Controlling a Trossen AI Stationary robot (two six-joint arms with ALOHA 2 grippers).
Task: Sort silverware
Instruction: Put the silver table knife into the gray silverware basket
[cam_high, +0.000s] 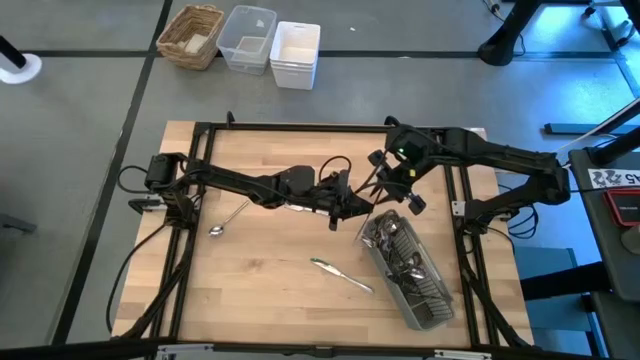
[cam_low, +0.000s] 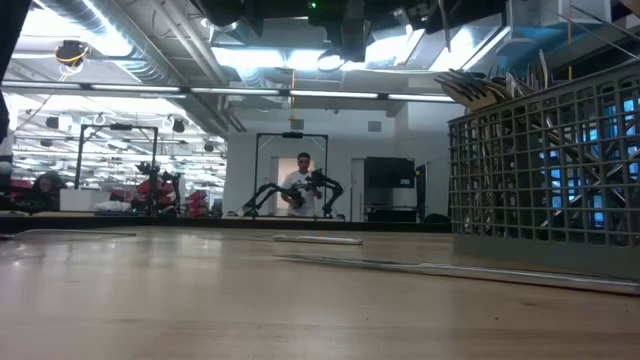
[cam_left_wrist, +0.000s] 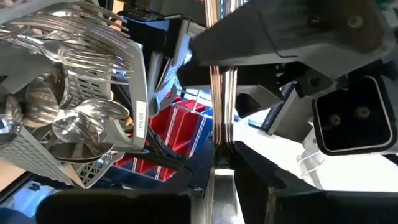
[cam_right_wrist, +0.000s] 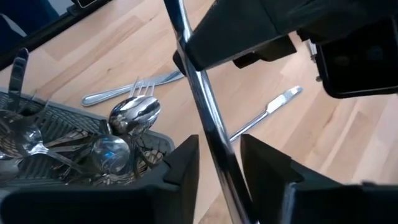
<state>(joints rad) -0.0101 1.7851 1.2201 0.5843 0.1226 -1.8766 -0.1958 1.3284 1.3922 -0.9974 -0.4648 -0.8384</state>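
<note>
Handover in progress above worktop centre, just beside caddy (cam_high: 405, 270).

- Left gripper (cam_high: 352, 205): fingers clamped on single utensil (cam_left_wrist: 222, 106), held up off worktop.
- Right gripper (cam_high: 392, 185): jaws apart, straddling same utensil's shaft, not yet pinching.
- Rest of silverware (cam_high: 392, 240): mostly in caddy near right edge; knife (cam_high: 340, 273) toward front edge, spoon (cam_high: 228, 220) toward left edge.

Risk: left releasing before right grips; smooth shaft slips, drops onto worktop. Closing off-centre could twist it.

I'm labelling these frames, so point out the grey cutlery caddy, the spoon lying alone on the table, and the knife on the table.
Grey cutlery caddy (cam_high: 420, 290): high view, on its slatted side wall.
Spoon (cam_high: 216, 231): high view, on its bowl.
Knife (cam_high: 345, 277): high view, on the middle of its length.
</note>
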